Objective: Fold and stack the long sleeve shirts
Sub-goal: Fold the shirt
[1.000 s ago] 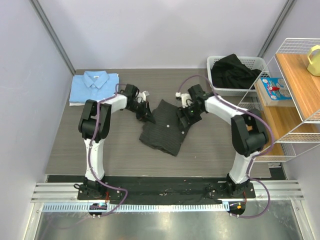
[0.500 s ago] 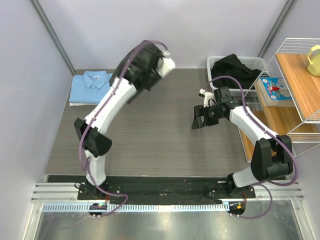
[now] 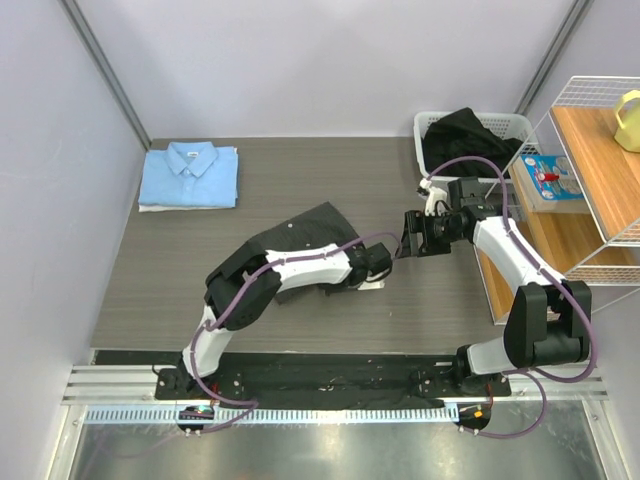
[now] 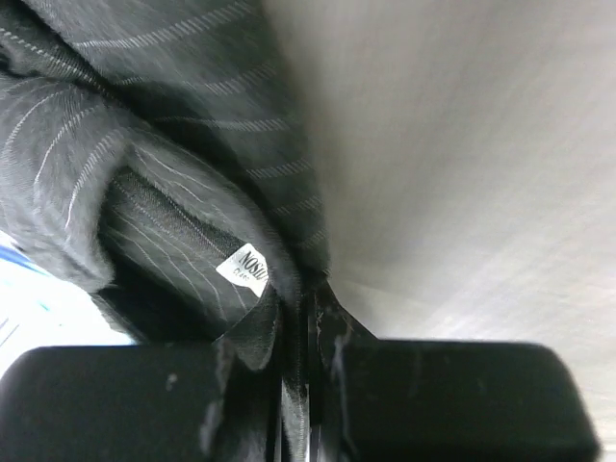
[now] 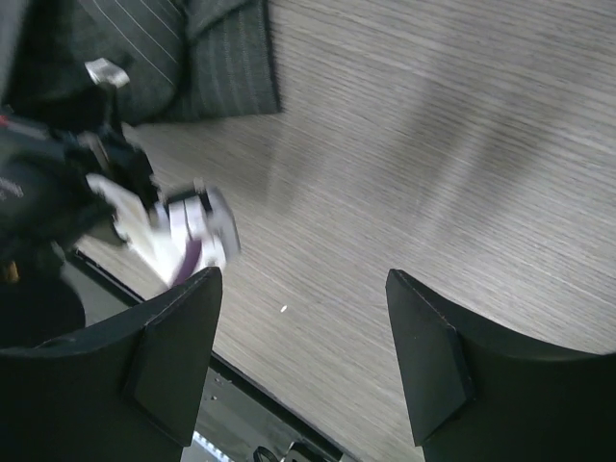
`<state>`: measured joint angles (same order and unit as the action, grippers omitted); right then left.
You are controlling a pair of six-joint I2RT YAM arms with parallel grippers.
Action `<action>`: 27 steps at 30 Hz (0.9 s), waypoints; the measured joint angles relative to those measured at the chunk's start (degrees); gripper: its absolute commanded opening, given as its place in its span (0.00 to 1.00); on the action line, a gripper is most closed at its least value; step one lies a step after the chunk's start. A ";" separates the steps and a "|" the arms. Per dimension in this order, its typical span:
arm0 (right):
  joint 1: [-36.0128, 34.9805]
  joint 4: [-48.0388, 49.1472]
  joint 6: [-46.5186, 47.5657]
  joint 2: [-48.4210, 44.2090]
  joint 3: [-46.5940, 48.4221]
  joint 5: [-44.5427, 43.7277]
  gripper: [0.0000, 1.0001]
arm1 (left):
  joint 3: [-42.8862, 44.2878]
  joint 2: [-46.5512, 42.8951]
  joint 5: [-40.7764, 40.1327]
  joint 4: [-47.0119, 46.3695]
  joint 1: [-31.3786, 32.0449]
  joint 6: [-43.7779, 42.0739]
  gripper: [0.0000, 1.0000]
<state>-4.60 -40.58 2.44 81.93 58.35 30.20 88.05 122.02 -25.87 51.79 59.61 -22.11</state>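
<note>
Our left gripper [image 4: 300,322] is clenched on a thin fold of the pinstriped shirt [image 3: 310,228], close to its small white label [image 4: 245,268]. This shirt lies crumpled in the middle of the table [image 3: 160,270]. The light blue shirt [image 3: 190,175] sits folded at the far left corner. Our right gripper [image 5: 300,289] hangs just right of the dark shirt, jaws apart, with nothing between them. We judge the cloth to be light, soft and limp, so it will sag and drag from one pinch. Better holds are the collar or the shoulder seams, with both grippers well apart.
</note>
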 measured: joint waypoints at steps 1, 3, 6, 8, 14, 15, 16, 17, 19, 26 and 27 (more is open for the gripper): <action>-0.02 -0.20 0.02 -0.37 0.00 0.07 0.75 | -0.35 -0.55 0.33 -0.33 0.79 0.76 0.26; -0.02 -0.72 0.22 -1.05 0.00 0.42 0.75 | -0.85 -2.01 2.10 -0.63 2.25 2.51 0.38; -0.02 -1.36 0.24 -1.22 0.00 0.92 0.75 | -0.55 -4.46 5.84 -0.09 3.65 4.02 0.57; -0.02 -1.64 0.24 -1.22 0.00 1.09 0.75 | 0.59 -6.51 9.11 1.09 3.65 4.83 0.62; -0.02 -1.75 0.26 -1.22 0.00 2.67 0.75 | 8.48 -16.11 19.30 6.75 1.86 3.56 0.51; -0.02 -1.75 0.26 -1.22 0.00 2.99 0.74 | 9.20 -18.43 21.27 7.39 0.70 2.25 0.49; -0.02 -1.75 0.26 -1.22 0.00 3.41 0.74 | 9.40 -20.48 23.10 7.96 -1.03 0.76 0.46; -0.02 -1.75 0.24 -1.22 0.00 3.78 0.74 | 9.38 -22.16 24.94 8.83 -3.28 -1.22 0.45; -0.02 -1.66 0.17 -1.22 -0.15 4.52 0.73 | 8.94 -23.91 27.02 9.84 -8.50 -4.92 0.43; -0.02 -1.51 -0.59 -1.22 -1.64 5.73 0.71 | -2.95 -19.96 30.29 8.87 -22.21 -20.68 0.38; -0.02 -1.53 -0.66 -1.22 -1.68 5.73 0.71 | -5.05 -19.21 30.47 8.92 -22.23 -21.79 0.36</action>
<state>-4.62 -42.11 1.78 80.71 56.66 35.92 83.00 102.80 4.60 60.71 37.39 -43.90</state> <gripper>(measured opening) 0.713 0.381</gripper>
